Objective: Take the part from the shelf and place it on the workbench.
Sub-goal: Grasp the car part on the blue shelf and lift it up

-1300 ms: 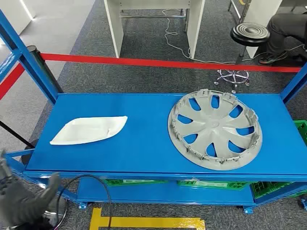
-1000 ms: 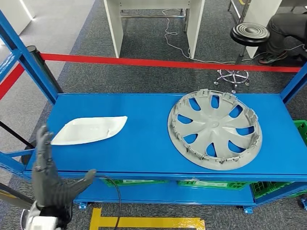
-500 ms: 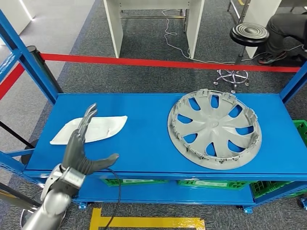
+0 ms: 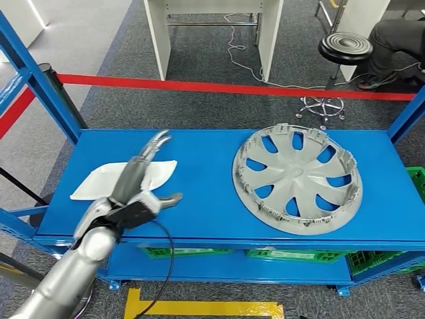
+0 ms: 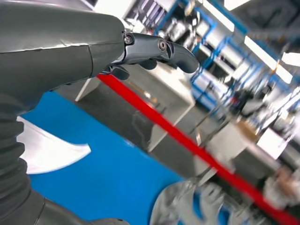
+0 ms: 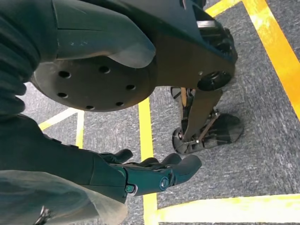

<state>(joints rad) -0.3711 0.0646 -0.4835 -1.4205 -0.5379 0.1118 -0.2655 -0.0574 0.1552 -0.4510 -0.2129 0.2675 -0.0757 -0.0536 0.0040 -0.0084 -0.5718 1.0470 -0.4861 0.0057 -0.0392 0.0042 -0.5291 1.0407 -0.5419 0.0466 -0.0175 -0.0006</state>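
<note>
Nearest me, my left hand (image 4: 134,191) has risen from below the blue metal shelf's (image 4: 210,193) front edge in about a second and now hovers over its left side, fingers (image 4: 153,145) spread and holding nothing, above the white curved plastic part (image 4: 100,183). My right hand (image 6: 148,176) hangs by the floor, fingers loosely extended, empty. Further right lies a grey spoked wheel cover (image 4: 297,178); I judge the grasp is about to begin.

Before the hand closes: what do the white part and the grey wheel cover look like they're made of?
White part: thin moulded plastic by the look, smooth with a slight sheen, edges tapering to a point. Wheel cover: likely moulded plastic too, matt silver-grey, with small clips around its rim. Neither can be confirmed by sight alone.
</note>
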